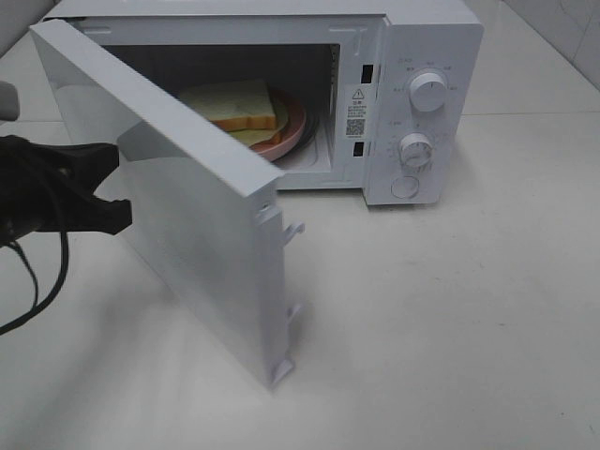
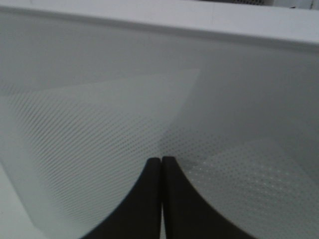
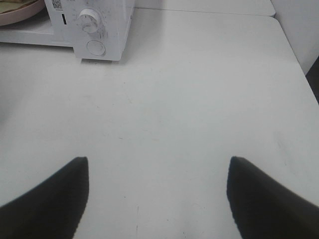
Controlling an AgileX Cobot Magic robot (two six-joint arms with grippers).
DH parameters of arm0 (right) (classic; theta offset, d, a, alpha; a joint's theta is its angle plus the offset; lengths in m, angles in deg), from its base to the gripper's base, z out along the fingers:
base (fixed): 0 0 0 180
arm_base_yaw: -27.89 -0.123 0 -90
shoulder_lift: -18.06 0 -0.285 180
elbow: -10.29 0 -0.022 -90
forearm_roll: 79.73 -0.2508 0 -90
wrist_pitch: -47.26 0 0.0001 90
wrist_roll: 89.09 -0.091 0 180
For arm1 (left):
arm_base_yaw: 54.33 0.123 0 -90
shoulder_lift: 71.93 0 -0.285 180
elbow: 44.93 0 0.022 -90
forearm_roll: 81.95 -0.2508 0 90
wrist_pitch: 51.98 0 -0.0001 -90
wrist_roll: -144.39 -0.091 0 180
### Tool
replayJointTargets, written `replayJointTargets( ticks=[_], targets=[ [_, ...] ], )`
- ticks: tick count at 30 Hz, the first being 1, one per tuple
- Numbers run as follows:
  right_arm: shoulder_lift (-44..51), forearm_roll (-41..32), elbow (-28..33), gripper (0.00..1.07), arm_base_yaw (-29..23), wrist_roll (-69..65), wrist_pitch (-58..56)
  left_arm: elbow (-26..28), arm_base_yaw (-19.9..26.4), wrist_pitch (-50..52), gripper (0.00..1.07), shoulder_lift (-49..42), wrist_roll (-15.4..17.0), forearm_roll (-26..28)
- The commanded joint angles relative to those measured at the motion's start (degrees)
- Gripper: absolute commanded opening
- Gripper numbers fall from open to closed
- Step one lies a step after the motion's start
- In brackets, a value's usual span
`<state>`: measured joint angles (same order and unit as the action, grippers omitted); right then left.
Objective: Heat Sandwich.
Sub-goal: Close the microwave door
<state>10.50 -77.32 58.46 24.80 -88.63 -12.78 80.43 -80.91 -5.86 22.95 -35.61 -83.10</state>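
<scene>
The left hand [image 2: 161,160] is shut, its two dark fingers [image 2: 149,199] pressed flat together with nothing between them. Their tips sit right at the dotted outer face of the microwave door [image 1: 187,206]; whether they touch it or stand just off it I cannot tell. The door stands well open, swung out over the bench [image 1: 450,328]. Behind it, in the cavity of the microwave [image 1: 427,37], the sandwich [image 1: 239,101] lies on a round pink plate [image 1: 292,127] towards the front of the opening.

The right hand [image 3: 158,159] is spread wide and holds nothing, hanging over bare bench well apart from the oven, with the lower of the two dials [image 3: 88,19] in its sight.

The sandwich is loaded, so the step in hand looks like closing the door with a push from the closed left fingers. The sandwich itself should be light and soft — loose stacked slices that would slip over one another or crush under a pinch. If it has to move, the plate's rim is the safer place to take hold. The door is stiff and hinged; a steady push on its outer face near the free edge should swing it home, though a hard shove might jolt the oven and shift the stack. The dials are small and smooth — a narrow grip across the knob would suit.
</scene>
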Motion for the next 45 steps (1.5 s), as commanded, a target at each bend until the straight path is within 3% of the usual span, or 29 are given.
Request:
replayJointTargets(
  ticks=[1,15,24,31,45],
  targets=[
    [1.49,0.29,0.17,0.75,0.40,-0.46,0.63,3.44,-2.75,0.34,0.00,2.18,0.00,1.95],
    [1.49,0.29,0.17,0.75,0.40,-0.46,0.63,16.90,-10.66,-5.84,0.00,11.06,-0.46,3.78],
    [1.49,0.29,0.17,0.75,0.40,-0.46,0.63,26.07,-14.90,-9.00,0.00,15.64,-6.13,11.23],
    [1.49,0.29,0.17,0.75,0.40,-0.46,0.63,32.37,-16.39,-9.85,0.00,19.02,-8.65,13.69],
    [1.49,0.29,0.17,0.75,0.40,-0.46,0.63,45.09,-16.44,-15.99,0.00,25.84,-8.65,14.04]
  ],
)
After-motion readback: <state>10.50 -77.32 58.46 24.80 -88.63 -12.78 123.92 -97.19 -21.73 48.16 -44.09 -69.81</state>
